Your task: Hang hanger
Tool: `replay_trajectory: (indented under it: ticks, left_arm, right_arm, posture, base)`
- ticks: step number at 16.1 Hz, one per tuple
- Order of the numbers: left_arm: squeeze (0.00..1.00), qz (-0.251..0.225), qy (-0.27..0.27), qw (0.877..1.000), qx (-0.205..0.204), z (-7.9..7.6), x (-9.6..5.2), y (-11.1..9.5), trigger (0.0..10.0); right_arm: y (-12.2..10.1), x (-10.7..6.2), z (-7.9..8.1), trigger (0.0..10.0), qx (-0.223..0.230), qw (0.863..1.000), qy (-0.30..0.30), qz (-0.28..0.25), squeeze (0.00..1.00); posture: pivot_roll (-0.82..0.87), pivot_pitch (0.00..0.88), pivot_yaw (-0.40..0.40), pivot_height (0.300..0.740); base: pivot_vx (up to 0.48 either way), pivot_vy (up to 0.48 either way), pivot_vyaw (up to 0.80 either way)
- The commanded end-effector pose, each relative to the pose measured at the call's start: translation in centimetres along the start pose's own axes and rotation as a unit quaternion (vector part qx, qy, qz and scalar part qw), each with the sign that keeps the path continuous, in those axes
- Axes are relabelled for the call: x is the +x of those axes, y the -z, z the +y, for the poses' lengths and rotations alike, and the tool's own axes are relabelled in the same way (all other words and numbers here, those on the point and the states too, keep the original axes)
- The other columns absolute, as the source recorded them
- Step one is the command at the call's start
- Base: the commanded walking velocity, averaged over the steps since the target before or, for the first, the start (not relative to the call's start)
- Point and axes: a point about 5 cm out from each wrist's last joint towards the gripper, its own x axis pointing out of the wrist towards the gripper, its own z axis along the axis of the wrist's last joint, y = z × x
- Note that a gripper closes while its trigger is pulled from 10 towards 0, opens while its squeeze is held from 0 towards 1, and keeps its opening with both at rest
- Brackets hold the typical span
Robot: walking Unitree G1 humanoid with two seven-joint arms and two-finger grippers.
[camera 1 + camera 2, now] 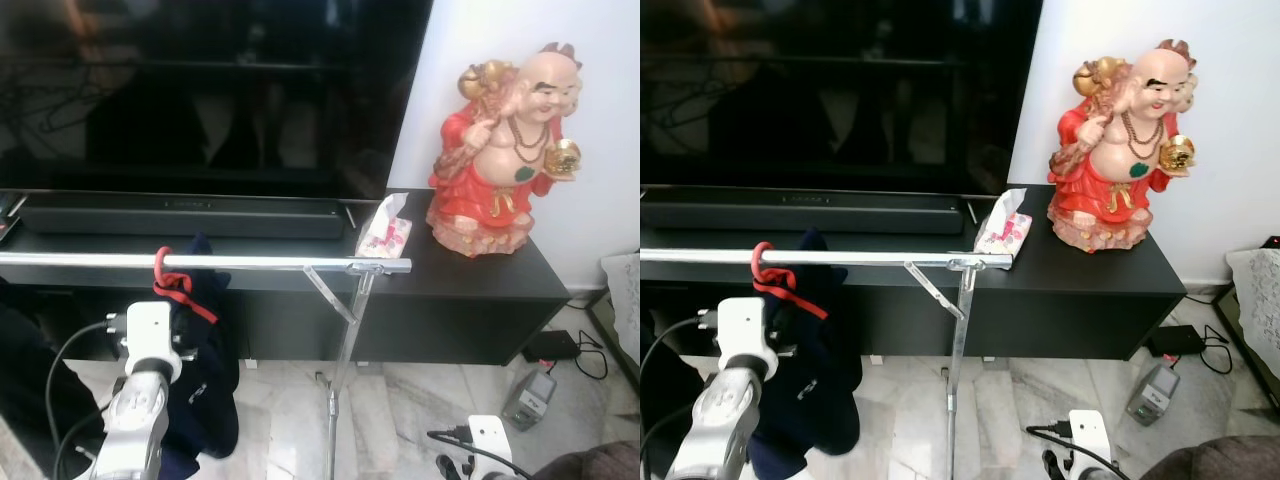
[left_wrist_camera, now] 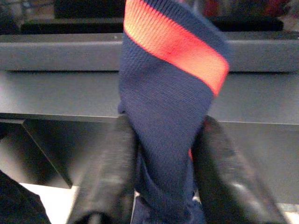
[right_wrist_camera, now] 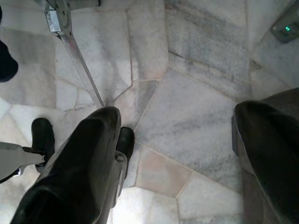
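A red hanger (image 1: 163,268) hooks over the silver rail (image 1: 260,263) of a clothes rack, carrying a navy garment (image 1: 210,380) with a red stripe. My left arm (image 1: 148,345) is raised just below the hook, against the garment. In the left wrist view my left gripper (image 2: 167,125) has both black fingers (image 2: 114,168) pressed on a fold of the navy, orange-striped cloth (image 2: 168,107). My right gripper (image 3: 180,112) hangs low over the marble floor, open and holding nothing; its wrist (image 1: 490,440) is at the lower right.
The rack's upright pole (image 1: 340,400) and brace stand centre. Behind it is a black cabinet (image 1: 470,290) with a soundbar (image 1: 180,218), a tissue pack (image 1: 384,232) and a red laughing figurine (image 1: 505,150), under a dark TV (image 1: 200,90). A power adapter (image 1: 530,395) and cables lie on the floor.
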Motion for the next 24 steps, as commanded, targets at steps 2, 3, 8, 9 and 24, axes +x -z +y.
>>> replay_trajectory:
  ticks: [2,3,8,9,24]
  left_arm:
    - [1.00,-0.031,0.011,0.999,-0.014,-0.4,-0.8,-0.9,10.0]
    - [1.00,-0.041,0.018,0.999,-0.017,-0.6,-1.6,-1.2,10.0]
    - [0.00,-0.058,0.024,0.998,0.001,-1.0,-4.9,-1.3,10.0]
    - [0.00,-0.053,0.025,0.998,0.010,-1.1,-5.3,-1.2,10.0]
    - [0.00,-0.047,0.030,0.998,0.036,-1.1,-4.3,-2.0,10.0]
  right_arm:
    - [-0.1,0.0,-0.3,10.0,0.005,1.000,0.004,0.000,0.00]
    - [-0.1,-0.1,-0.3,10.0,0.005,1.000,0.003,0.000,0.00]
    - [0.0,-0.1,-0.5,10.0,0.003,1.000,0.005,0.002,0.00]
    - [0.0,-0.1,-0.6,10.0,0.002,1.000,0.005,0.003,0.00]
    - [0.4,0.0,0.2,10.0,0.023,1.000,0.006,0.002,0.00]
  posture:
    - [0.07,0.000,-0.076,0.740]
    - [0.07,0.000,-0.077,0.740]
    - [0.08,0.000,-0.079,0.740]
    - [0.08,0.000,-0.082,0.740]
    - [0.07,0.000,-0.024,0.740]
  base:
    - [0.000,0.000,0.00]
    - [0.000,0.000,0.00]
    - [0.000,0.000,0.00]
    - [0.000,0.000,0.00]
    - [0.000,0.000,0.00]
